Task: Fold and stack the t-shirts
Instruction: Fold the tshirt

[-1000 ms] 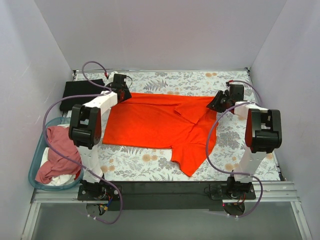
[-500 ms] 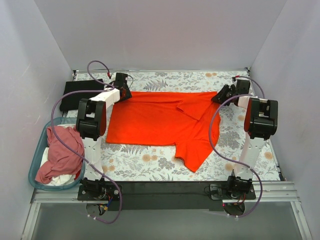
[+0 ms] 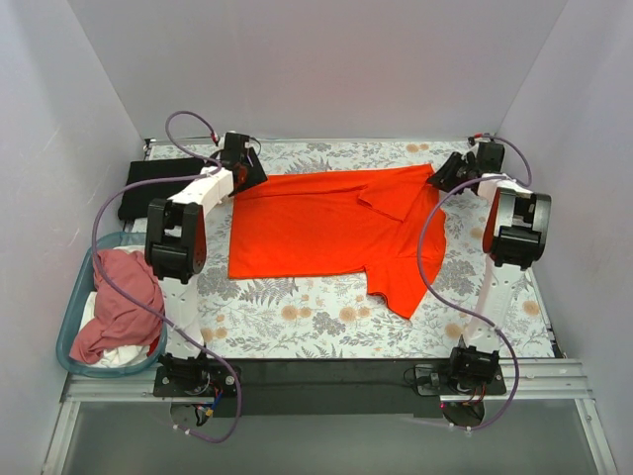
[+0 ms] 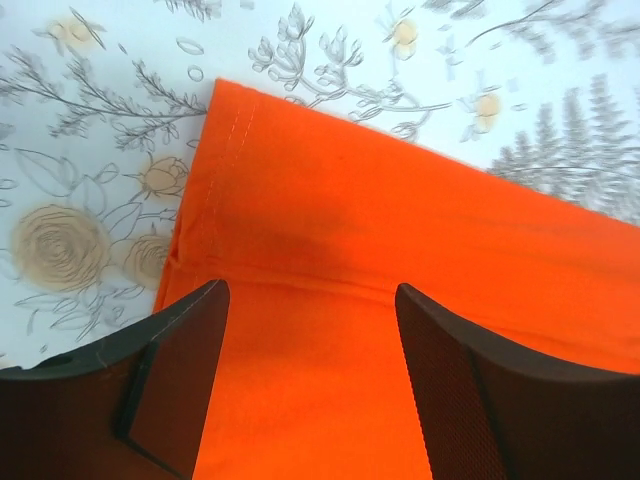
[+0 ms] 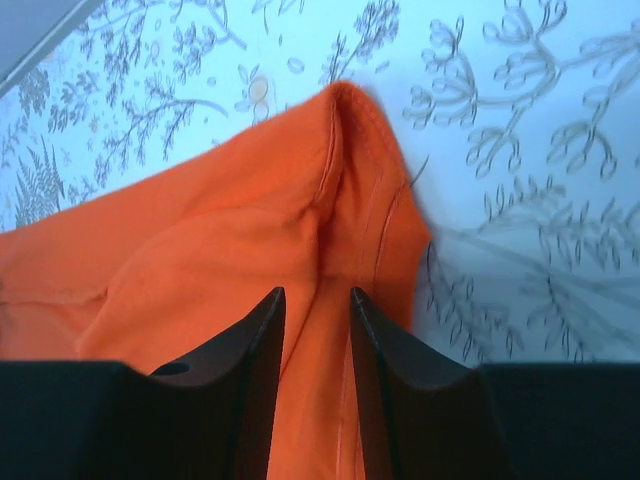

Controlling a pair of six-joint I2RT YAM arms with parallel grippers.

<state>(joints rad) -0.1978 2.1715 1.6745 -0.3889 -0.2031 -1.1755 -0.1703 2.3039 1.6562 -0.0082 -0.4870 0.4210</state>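
The orange-red t-shirt [image 3: 326,223] lies spread across the far half of the floral table, one sleeve hanging toward the front right. My left gripper [image 3: 247,176] hovers at its far-left corner. In the left wrist view its jaws [image 4: 310,290] stand wide open over the flat hem [image 4: 380,200], holding nothing. My right gripper [image 3: 442,178] is at the far-right corner. In the right wrist view it [image 5: 316,292] is partly open around a bunched fold of the orange cloth [image 5: 220,250]. A folded black t-shirt [image 3: 158,183] lies at the far left.
A teal basket [image 3: 71,317] at the left edge holds a dusty pink t-shirt [image 3: 119,307] over a white one [image 3: 124,354]. White walls enclose the table on three sides. Purple cables loop from both arms.
The orange t-shirt has slid toward the back and right with both grippers. The left jaws have spread wider and let the cloth lie flat.
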